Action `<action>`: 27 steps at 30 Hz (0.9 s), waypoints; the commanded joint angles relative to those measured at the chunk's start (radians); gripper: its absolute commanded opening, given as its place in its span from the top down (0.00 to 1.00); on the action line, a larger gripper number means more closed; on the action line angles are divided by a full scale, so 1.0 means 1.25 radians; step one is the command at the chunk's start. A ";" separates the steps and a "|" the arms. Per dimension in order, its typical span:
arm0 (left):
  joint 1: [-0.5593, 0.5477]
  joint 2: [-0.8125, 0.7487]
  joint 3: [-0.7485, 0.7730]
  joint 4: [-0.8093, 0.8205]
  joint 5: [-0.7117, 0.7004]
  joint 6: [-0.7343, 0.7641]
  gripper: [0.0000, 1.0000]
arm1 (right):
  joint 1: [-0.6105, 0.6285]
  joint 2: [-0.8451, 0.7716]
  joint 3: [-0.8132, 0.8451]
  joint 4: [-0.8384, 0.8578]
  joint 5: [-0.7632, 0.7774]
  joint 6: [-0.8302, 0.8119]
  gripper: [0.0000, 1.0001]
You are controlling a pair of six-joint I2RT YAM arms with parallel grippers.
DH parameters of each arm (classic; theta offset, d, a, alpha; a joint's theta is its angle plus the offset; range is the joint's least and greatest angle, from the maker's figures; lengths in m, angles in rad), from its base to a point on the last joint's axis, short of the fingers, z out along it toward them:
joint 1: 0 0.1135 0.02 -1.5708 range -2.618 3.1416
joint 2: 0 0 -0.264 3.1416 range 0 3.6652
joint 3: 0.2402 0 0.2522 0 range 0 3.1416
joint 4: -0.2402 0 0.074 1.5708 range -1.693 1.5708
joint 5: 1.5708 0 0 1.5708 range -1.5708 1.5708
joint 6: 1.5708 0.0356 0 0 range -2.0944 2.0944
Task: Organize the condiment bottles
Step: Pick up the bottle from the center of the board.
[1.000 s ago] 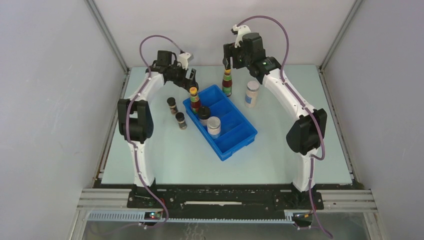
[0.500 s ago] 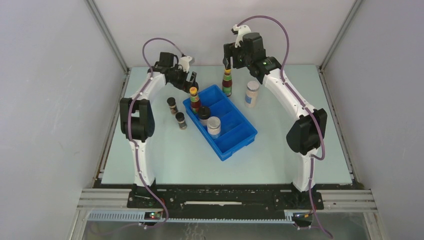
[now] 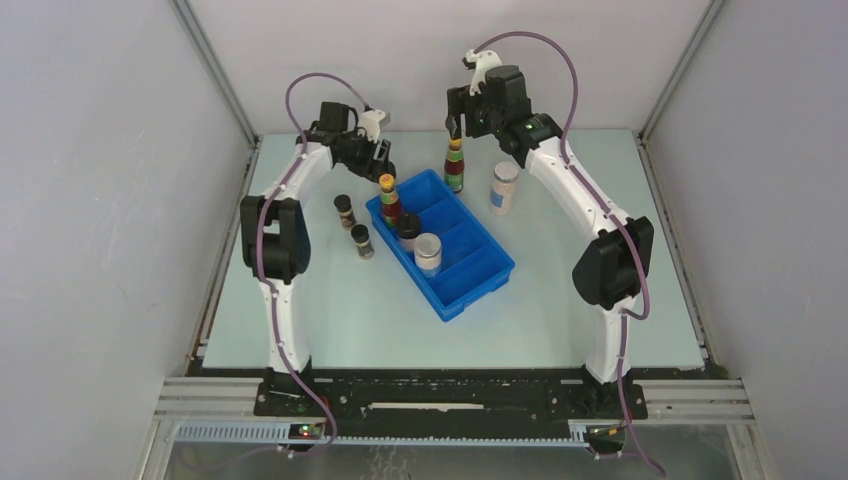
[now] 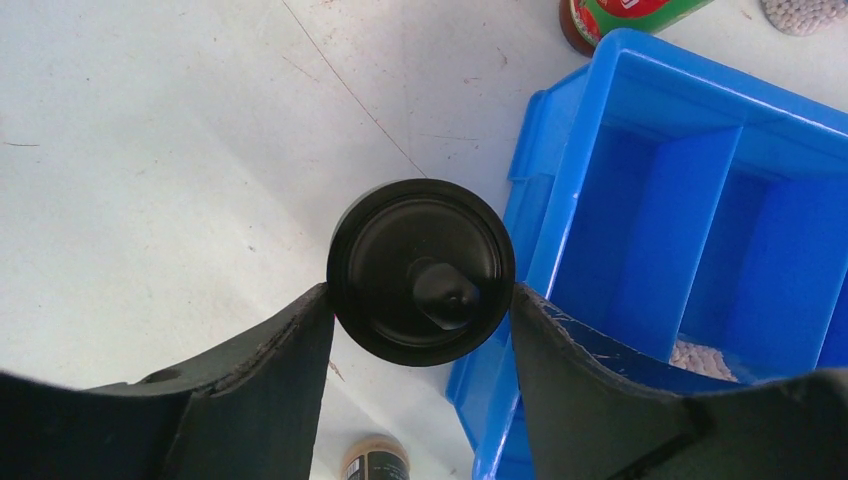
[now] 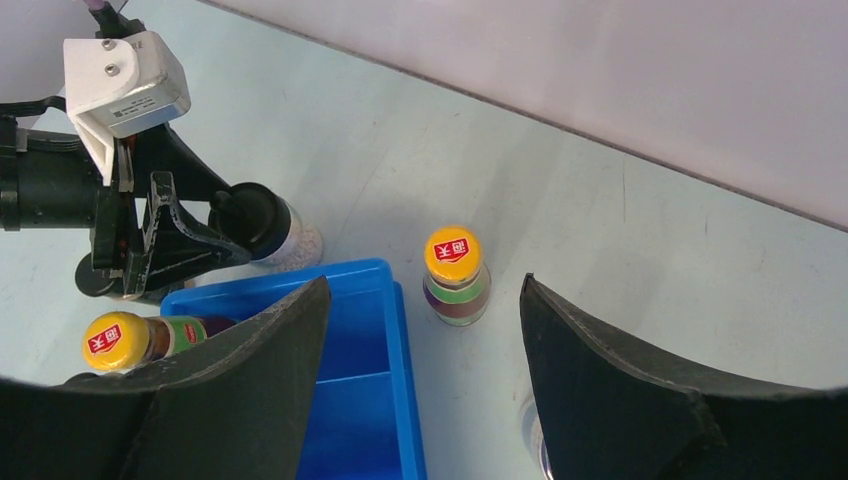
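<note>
Black-lidded spice jar [image 4: 420, 272] sits between the closing fingers of our left gripper [image 4: 420, 296], just outside the far-left corner of the blue tray [image 4: 560, 170]; our right gripper [image 5: 424, 284] hangs spread wide, gripping nothing, above a tall dark-red bottle [image 5: 455, 280] standing just beyond the tray.

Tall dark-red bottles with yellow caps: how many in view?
2. One bottle stands in the far end of the blue tray; the other bottle stands on the table just beyond that end. No third shows, though one could be hidden.
</note>
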State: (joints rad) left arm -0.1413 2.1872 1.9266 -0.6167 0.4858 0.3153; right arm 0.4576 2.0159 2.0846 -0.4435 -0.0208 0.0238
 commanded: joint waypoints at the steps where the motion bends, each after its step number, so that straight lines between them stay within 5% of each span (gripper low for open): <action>1: -0.006 0.008 0.055 -0.009 -0.005 0.015 0.33 | -0.005 0.006 0.030 0.032 -0.006 -0.002 0.21; 7: -0.008 0.009 0.056 -0.017 -0.007 0.017 0.43 | -0.006 0.005 0.029 0.032 -0.007 0.001 0.21; 15: -0.014 0.008 0.053 -0.017 -0.028 0.014 1.00 | -0.005 0.000 0.022 0.033 -0.007 0.002 0.22; 27: -0.015 -0.036 -0.014 0.061 -0.064 -0.017 1.00 | -0.002 -0.011 0.013 0.036 -0.005 0.003 0.22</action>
State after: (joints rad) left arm -0.1551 2.1880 1.9289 -0.5987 0.4469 0.3050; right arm 0.4534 2.0163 2.0846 -0.4351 -0.0269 0.0250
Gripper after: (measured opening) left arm 0.638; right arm 0.784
